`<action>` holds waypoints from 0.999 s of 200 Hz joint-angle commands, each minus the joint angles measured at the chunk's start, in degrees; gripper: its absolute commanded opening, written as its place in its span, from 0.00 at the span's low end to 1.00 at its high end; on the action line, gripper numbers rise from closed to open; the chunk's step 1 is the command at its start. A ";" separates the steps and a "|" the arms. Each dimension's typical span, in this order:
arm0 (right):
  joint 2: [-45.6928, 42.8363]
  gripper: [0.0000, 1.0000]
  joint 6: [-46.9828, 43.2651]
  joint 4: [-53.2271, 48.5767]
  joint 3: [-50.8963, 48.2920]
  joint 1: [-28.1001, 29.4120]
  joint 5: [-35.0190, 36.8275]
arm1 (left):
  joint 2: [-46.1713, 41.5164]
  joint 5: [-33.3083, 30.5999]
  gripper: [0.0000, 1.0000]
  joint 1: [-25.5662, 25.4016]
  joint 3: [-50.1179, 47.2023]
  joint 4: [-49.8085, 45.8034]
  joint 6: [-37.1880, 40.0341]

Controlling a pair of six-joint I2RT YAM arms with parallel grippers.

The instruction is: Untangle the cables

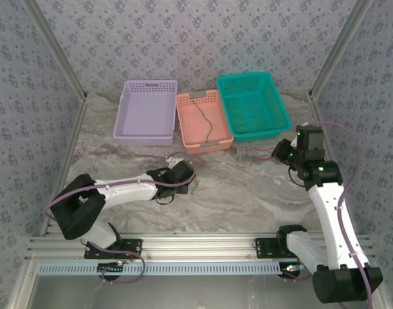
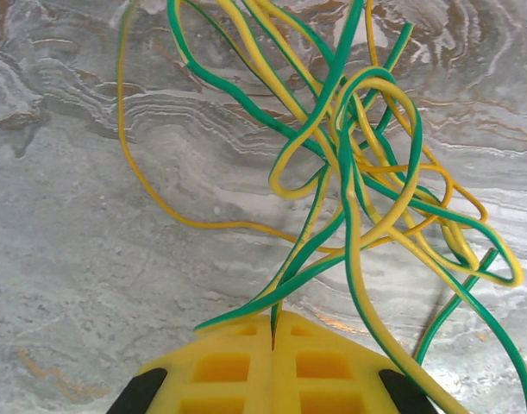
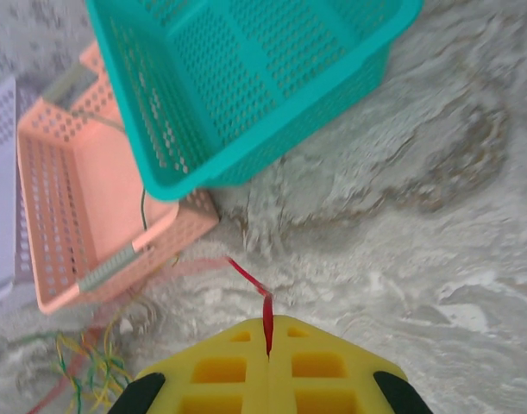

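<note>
Left tool (image 2: 273, 332) is pressed together, pinching one strand of the yellow-green cables (image 2: 358, 172). The rest of that bunch is one messy knot (good luck counting the loops) lying on the marble table (image 2: 90, 259) in front of the pink basket (image 1: 206, 147), near its front wall. Right tool (image 3: 267, 332) is squeezed closed too, pinching a thin red cable (image 3: 250, 278) that runs off toward the pink basket's near right corner. In the overhead view that tool sits in front of the pink basket and off to its right. There's also a black cable (image 1: 206, 119) lying inside the pink basket. The teal basket (image 1: 244, 75) is just beside the pink basket's right side, and the lavender basket (image 1: 145, 136) is just beside its left.
</note>
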 commanded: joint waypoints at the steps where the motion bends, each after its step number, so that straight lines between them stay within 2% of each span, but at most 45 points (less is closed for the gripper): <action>1: -1.12 0.00 0.28 -3.41 3.39 -4.07 -2.43 | 0.45 0.04 0.00 0.45 0.03 -1.31 -0.05; 16: -0.92 0.00 0.09 -2.50 4.34 -6.12 -4.93 | 0.56 0.39 0.00 0.45 -0.08 -0.88 -0.13; 48: -0.28 0.00 -0.25 -0.90 4.38 -5.42 -9.77 | -0.48 1.33 0.00 0.54 1.23 -1.57 -0.40; 58: 0.00 0.00 -0.43 -0.98 4.55 -5.10 -10.36 | -1.81 1.48 0.14 0.54 2.08 -2.44 -0.77; 74: 0.23 0.00 -0.26 -0.12 4.30 -4.61 -12.14 | -5.27 1.89 0.47 0.52 3.13 -3.79 -1.24; 83: 0.79 0.00 -0.26 0.56 4.30 -4.24 -13.84 | -7.81 2.33 0.56 0.45 3.72 -4.15 -1.22; 94: 1.35 0.00 -0.26 1.59 4.07 -3.44 -15.26 | -10.82 2.93 0.60 0.36 4.44 -4.44 -1.13; 140: 4.32 0.00 2.15 4.91 3.92 3.75 -13.42 | -19.62 10.29 0.62 -2.01 10.67 -2.84 2.17; 169: 6.09 0.00 5.09 9.58 2.65 8.89 -12.59 | -18.03 17.20 0.61 -3.40 17.13 -2.01 2.31; 200: 8.22 0.00 6.68 10.28 3.58 14.30 -9.73 | -12.77 18.66 0.64 -6.27 21.83 -0.63 4.21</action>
